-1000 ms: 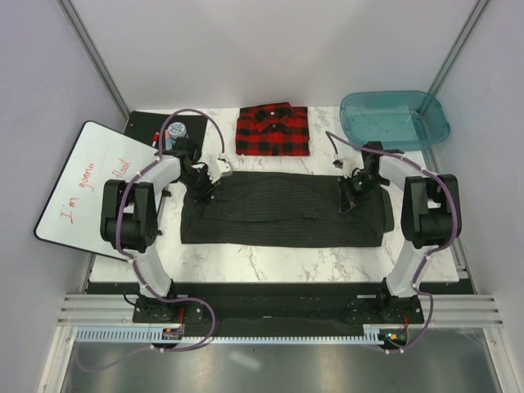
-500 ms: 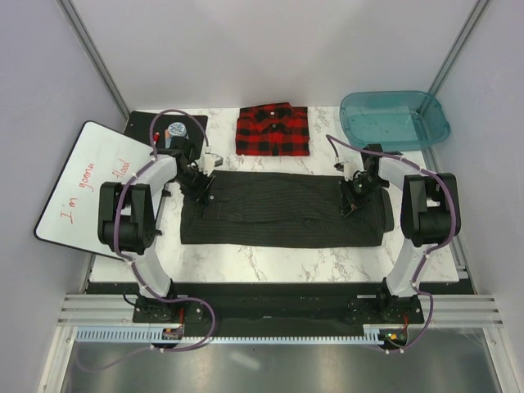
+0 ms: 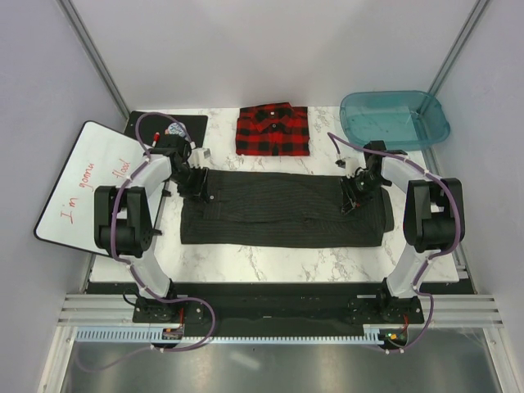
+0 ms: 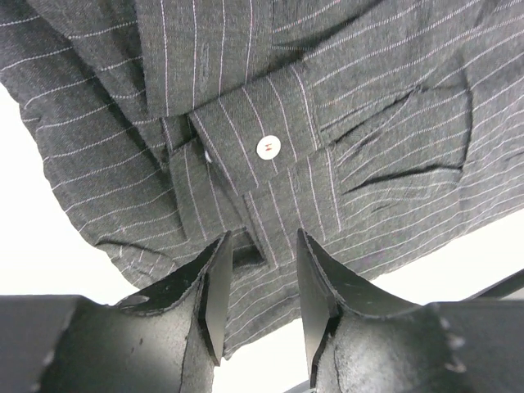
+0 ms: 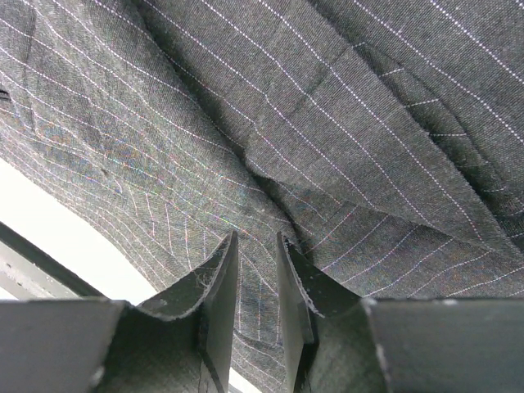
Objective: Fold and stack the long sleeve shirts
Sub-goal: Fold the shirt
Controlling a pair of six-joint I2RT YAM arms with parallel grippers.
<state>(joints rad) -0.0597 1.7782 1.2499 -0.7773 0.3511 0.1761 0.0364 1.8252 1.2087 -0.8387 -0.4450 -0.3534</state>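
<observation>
Folding the pinstriped shirt [image 3: 282,209], banded across the worktop [image 3: 270,258] at 6 o'clock of the folded plaid flannel shirt [image 3: 273,129], seems in hand: left tool [image 4: 262,237] at its 9 o'clock end released, right tool [image 5: 256,237] at 3 o'clock impossible to tell, so next likely needs fresh end grasps.

Whiteboard [image 3: 78,184] writing partly behind left arm [image 3: 131,217], pinstriped shirt [image 4: 327,123] cropped in both wrist views
</observation>
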